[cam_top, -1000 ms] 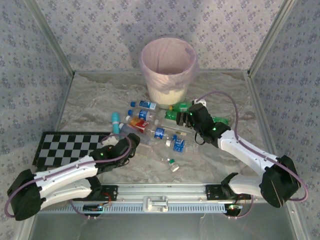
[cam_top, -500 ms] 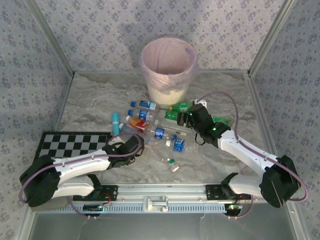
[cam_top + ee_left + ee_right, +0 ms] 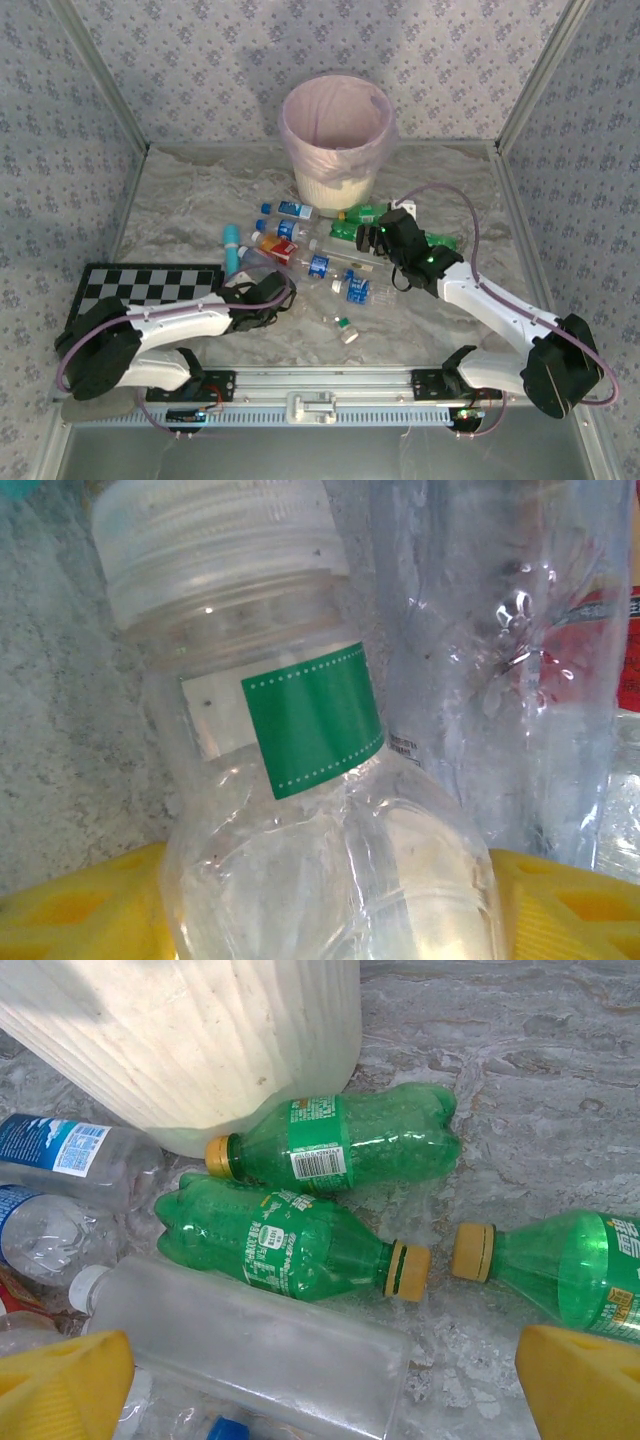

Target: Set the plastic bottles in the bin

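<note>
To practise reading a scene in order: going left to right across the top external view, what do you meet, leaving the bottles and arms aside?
Checkerboard mat → teal stick tool → pink-lined bin.

I am logging a marbled table (image 3: 180,200), carrying the bin (image 3: 335,188) at the back, plastic bottles (image 3: 318,266) lying scattered before it, a checkerboard mat (image 3: 140,285) near-left, a teal tool (image 3: 232,243) beside.
</note>
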